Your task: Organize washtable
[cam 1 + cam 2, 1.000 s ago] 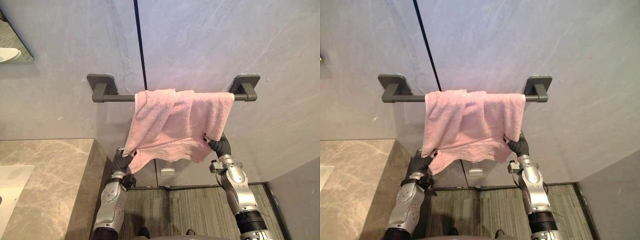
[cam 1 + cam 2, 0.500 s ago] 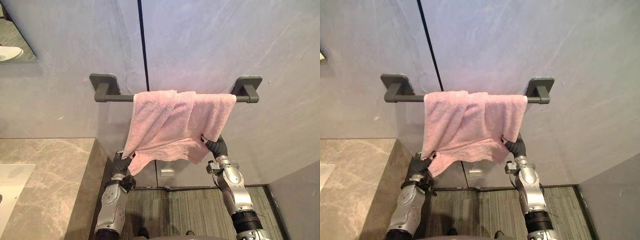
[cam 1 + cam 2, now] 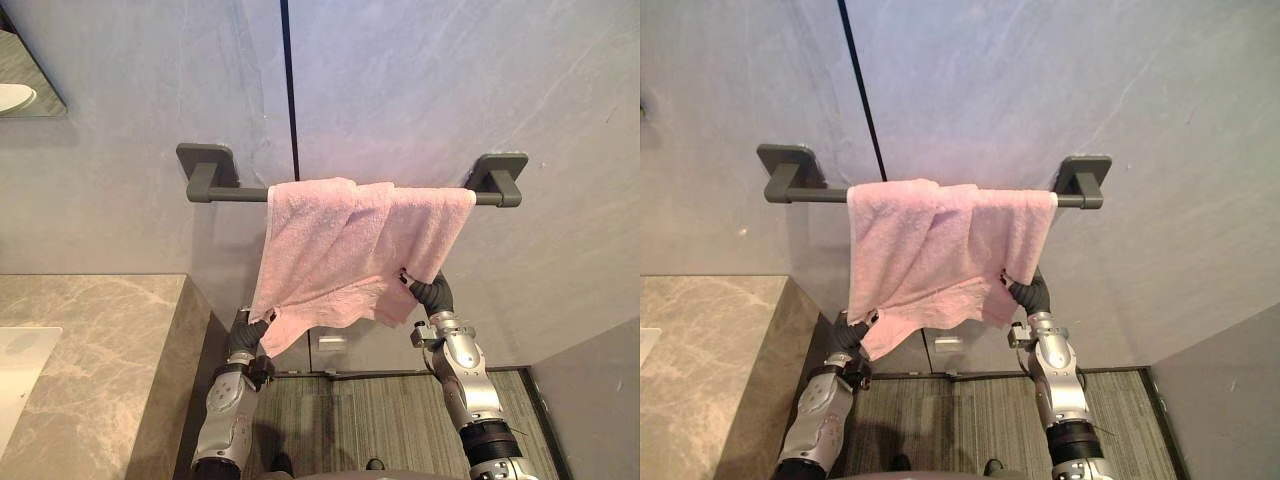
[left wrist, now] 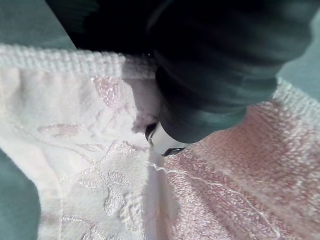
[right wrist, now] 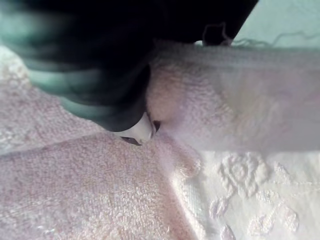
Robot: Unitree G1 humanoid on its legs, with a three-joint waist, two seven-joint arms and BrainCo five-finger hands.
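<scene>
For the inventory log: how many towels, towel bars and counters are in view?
Pink towel: 1
Dark grey towel bar: 1
Marble counter: 1
Total: 3

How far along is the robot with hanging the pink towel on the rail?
Done: the towel is draped over the rail. In hand: the left hand and right hand are at its lower corners. Left: it hangs bunched and uneven, so it wants spreading flat, then the hands drawn away.
</scene>
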